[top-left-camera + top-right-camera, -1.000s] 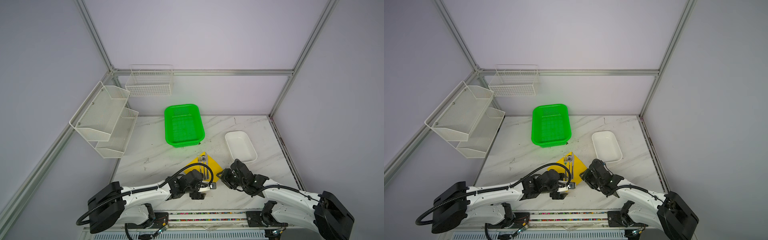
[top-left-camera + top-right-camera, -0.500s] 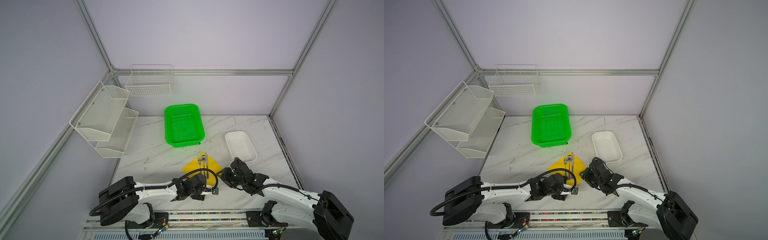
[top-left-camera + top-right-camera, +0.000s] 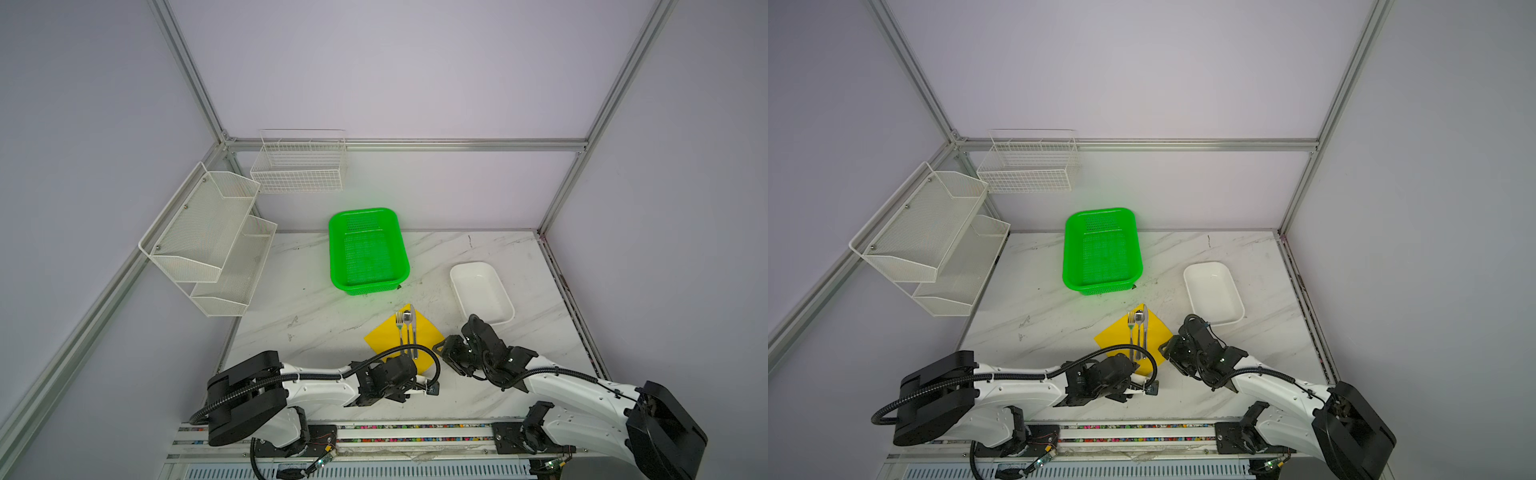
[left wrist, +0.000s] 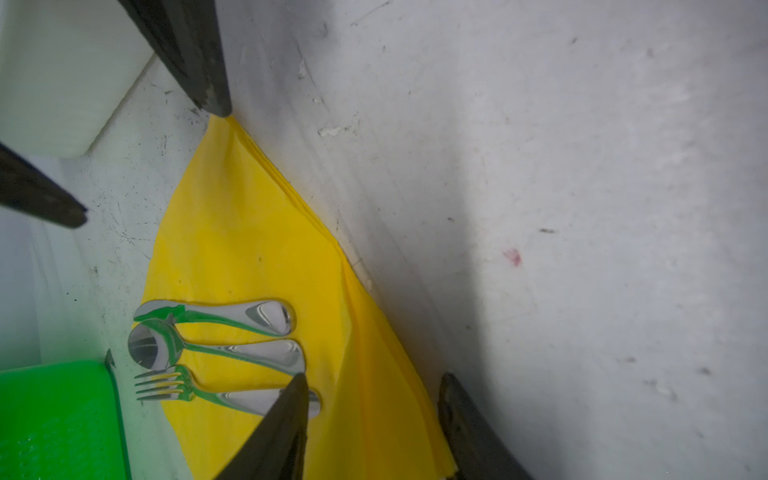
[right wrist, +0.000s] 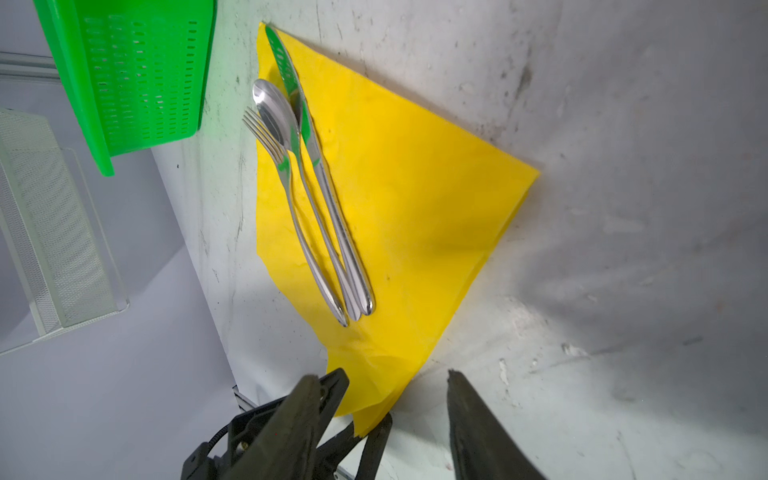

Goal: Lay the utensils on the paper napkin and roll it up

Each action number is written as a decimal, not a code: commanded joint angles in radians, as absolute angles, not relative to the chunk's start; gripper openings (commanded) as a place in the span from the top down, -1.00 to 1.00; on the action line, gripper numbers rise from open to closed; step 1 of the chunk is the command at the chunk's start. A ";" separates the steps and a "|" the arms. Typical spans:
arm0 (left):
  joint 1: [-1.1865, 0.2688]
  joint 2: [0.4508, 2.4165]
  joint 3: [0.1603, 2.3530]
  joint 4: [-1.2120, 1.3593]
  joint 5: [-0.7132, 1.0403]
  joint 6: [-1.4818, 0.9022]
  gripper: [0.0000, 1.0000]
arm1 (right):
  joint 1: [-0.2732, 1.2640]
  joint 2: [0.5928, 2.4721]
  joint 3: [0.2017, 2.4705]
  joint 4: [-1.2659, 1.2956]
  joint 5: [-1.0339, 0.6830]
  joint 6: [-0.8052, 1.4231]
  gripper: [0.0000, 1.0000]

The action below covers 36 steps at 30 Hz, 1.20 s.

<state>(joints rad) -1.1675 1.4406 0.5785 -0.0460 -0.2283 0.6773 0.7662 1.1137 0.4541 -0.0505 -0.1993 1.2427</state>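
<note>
Down comes the left gripper [image 4: 374, 376] to the sheet's near corner, jaws apart, straddling the lifted edge. Paper napkin [image 3: 388, 338] lies as a diamond near the front of the marble table [image 3: 316, 324]. The utensils [image 5: 355, 299] run down its middle: fork [image 5: 266, 137], spoon [image 5: 272, 112], knife [image 5: 284, 70], heads at the far corner. Right gripper [image 5: 380, 374] hangs wide, one fingertip [image 4: 212, 95] at the right corner. Beyond, green basket [image 3: 370, 286] shows only its slotted floor; white tray [image 3: 457, 295], only its white bottom.

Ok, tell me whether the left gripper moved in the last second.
Yes: in both top views the left gripper has come down, toward the near corner of the napkin.
</note>
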 commanded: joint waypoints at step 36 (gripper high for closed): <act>-1.060 1.364 0.654 -0.208 -0.078 0.519 0.99 | 0.759 1.101 0.502 -0.204 -0.157 1.177 0.10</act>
